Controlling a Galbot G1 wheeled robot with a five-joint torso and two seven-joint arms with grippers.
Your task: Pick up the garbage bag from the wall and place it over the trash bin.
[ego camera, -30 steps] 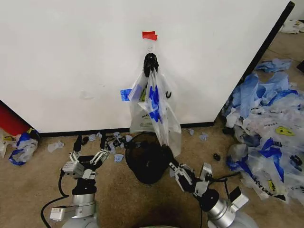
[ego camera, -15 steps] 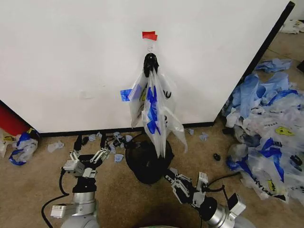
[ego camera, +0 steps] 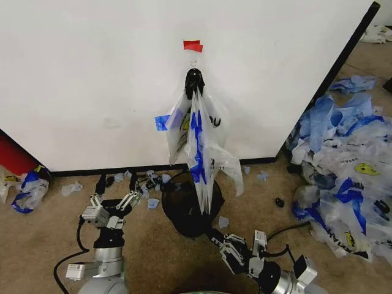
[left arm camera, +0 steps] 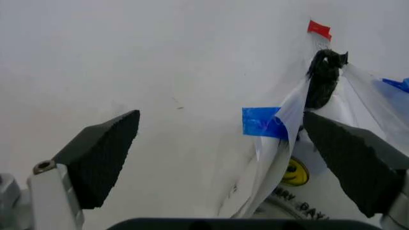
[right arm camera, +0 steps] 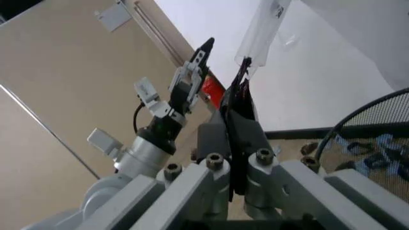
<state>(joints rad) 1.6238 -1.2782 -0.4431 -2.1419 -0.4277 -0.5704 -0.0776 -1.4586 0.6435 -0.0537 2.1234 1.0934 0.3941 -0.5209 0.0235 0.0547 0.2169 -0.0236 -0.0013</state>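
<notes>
Garbage bag (ego camera: 197, 144) is the one thing off the floor here, hanging against the wall with its lower tip reaching down in front of the trash bin. Nearest the robot, the right gripper (ego camera: 224, 250) is held well above the carpet (ego camera: 49, 239), just this side of the bin and slightly to its right; in the right wrist view its fingers (right arm camera: 240, 117) lie pressed flat together, with a bit of clear plastic at their tips, though whether they pinch it cannot be told. The left gripper (ego camera: 114, 203) hovers above the floor to the left of the bin, apart from it, its jaws spread wide and pointed at the wall. Between the two grippers stands the trash bin (ego camera: 187, 208), upright and close to the black baseboard. Small blue plastic scraps (ego camera: 147, 180) lie around its far side. Behind it rises the wall (ego camera: 86, 79), where the bag's bunched black plastic top hangs on a small hook (ego camera: 194, 62), just below a red tape strip (ego camera: 192, 45). Farther right, a heap of blue-and-white bags (ego camera: 346, 165) covers the floor.
</notes>
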